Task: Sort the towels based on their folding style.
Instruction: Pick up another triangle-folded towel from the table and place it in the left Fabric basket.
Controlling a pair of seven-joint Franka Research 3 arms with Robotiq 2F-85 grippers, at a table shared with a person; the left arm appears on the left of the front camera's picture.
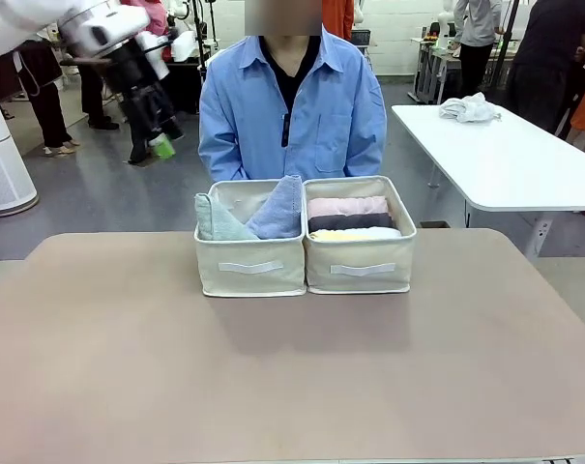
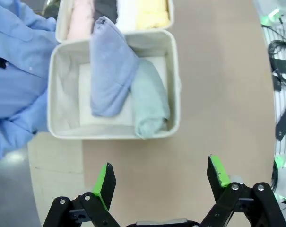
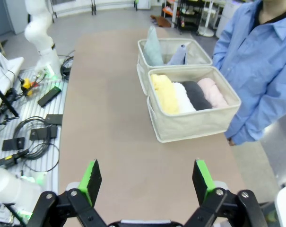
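Observation:
Two beige bins stand side by side at the table's far middle. The left bin (image 1: 250, 266) holds the lavender-blue cone (image 1: 278, 208) and the pale grey-green cone (image 1: 218, 221). The right bin (image 1: 361, 266) holds the pink roll (image 1: 347, 206), dark grey roll (image 1: 351, 222) and yellow roll (image 1: 356, 235); the white roll (image 3: 183, 97) lies between yellow and grey. My left gripper (image 2: 160, 177) hangs open and empty above the table beside the cone bin; it also appears raised at upper left (image 1: 160, 143). My right gripper (image 3: 147, 180) is open and empty, high over the table's right end.
A person in a blue shirt (image 1: 292, 106) stands close behind the bins, arms down. A white table (image 1: 505, 155) with a white cloth bundle (image 1: 468, 108) is at the back right. Cables and devices (image 3: 34, 127) lie off the table's side.

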